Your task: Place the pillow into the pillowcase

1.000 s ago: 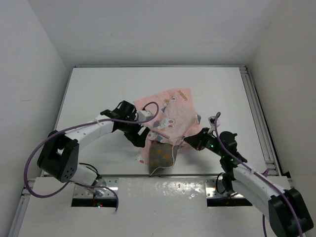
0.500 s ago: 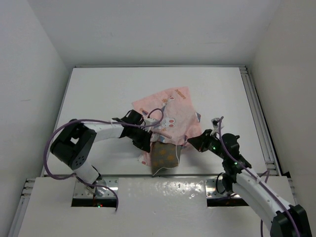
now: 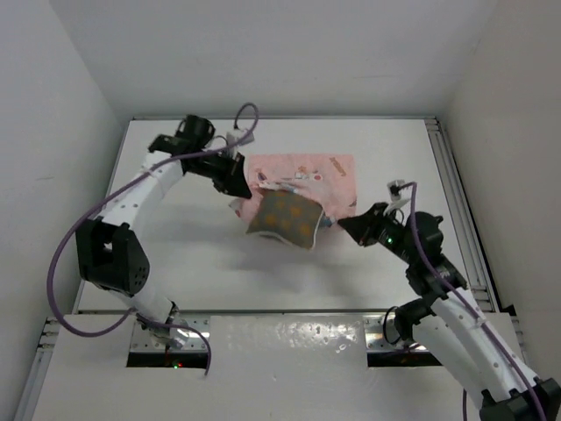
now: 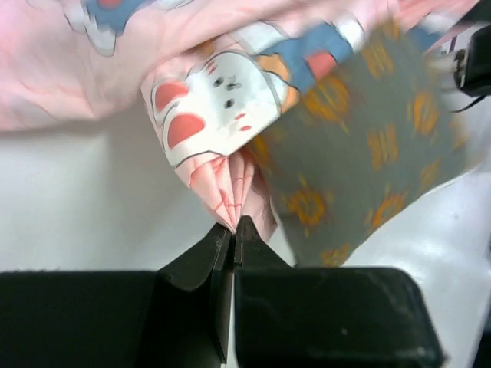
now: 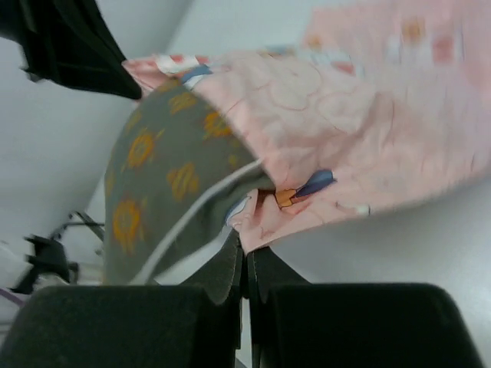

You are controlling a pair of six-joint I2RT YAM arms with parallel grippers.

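While both arms hold the work up off the white table (image 3: pixel 175 263), I judge the step in hand to be the drawing of the pillowcase (image 3: pixel 316 171) over the pillow (image 3: pixel 282 217), roughly half done. The pillowcase is the largest item: soft, thin pink cloth printed with white rabbits and small coloured motifs, its far part spread fairly flat toward the back of the table, its near mouth raised and puckered. The pillow sits in that mouth, a flat rectangle of dark olive-brown fabric with orange dots and a pale edge; its near portion is exposed and tilted. The left gripper (image 4: pixel 232 224) is fully closed on a gathered pinch of the pink cloth at the left side of the mouth. The right gripper (image 5: pixel 244 249) is likewise closed, on the pink hem at the right side; the pale edge lies just against it, and I cannot tell whether it is caught as well. The next move, as I judge it, calls for both pinches firm and the mouth drawn evenly over the exposed fabric, since limp cloth will bunch if one side leads
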